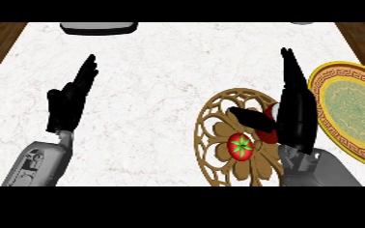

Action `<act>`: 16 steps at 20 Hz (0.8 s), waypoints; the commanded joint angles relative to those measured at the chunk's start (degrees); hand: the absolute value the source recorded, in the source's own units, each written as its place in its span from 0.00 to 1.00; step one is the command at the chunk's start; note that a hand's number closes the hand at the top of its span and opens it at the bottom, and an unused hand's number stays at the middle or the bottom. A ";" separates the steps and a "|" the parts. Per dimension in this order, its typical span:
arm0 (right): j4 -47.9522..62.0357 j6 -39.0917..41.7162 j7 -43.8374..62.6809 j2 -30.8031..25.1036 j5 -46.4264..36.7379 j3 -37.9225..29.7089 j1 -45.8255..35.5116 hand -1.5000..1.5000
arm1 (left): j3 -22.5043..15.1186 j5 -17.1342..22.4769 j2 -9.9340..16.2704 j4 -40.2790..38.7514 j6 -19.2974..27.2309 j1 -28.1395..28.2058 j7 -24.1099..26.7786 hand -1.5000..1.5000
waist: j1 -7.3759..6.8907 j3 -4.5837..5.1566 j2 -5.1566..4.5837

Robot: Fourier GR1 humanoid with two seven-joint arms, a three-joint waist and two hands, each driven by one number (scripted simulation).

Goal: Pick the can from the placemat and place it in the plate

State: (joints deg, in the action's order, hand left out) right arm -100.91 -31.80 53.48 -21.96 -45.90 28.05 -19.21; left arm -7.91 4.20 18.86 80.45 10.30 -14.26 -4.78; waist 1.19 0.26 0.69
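Observation:
A round brown lattice placemat (212, 125) lies at the lower right of the counter. The red can (270, 111) stands at its right side, mostly hidden behind my right hand (298, 111). That hand's fingers point straight up and its thumb reaches left across the front of the can, so the can sits between thumb and palm. A yellow-rimmed plate (330, 71) with a green centre lies just right of the hand. My left hand (70, 101) rests open at the left, fingers up, far from the can.
A red tomato-like ball with a green star (241, 146) sits on the placemat, left of my right wrist. A grey appliance (98, 27) stands at the counter's far edge. Dark wood borders the counter at both top corners.

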 commanded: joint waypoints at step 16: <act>-12.75 39.22 30.14 -7.00 20.34 -7.90 -3.36 0.00 | 1.20 -0.24 0.91 0.66 -1.81 -1.30 -1.88 0.50 | -0.99 -0.11 -0.58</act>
State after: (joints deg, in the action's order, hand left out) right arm -113.93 -0.12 69.69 -30.07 -28.75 21.28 -19.56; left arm -7.48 3.61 18.70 81.54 9.87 -13.68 -5.28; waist 0.69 0.20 0.34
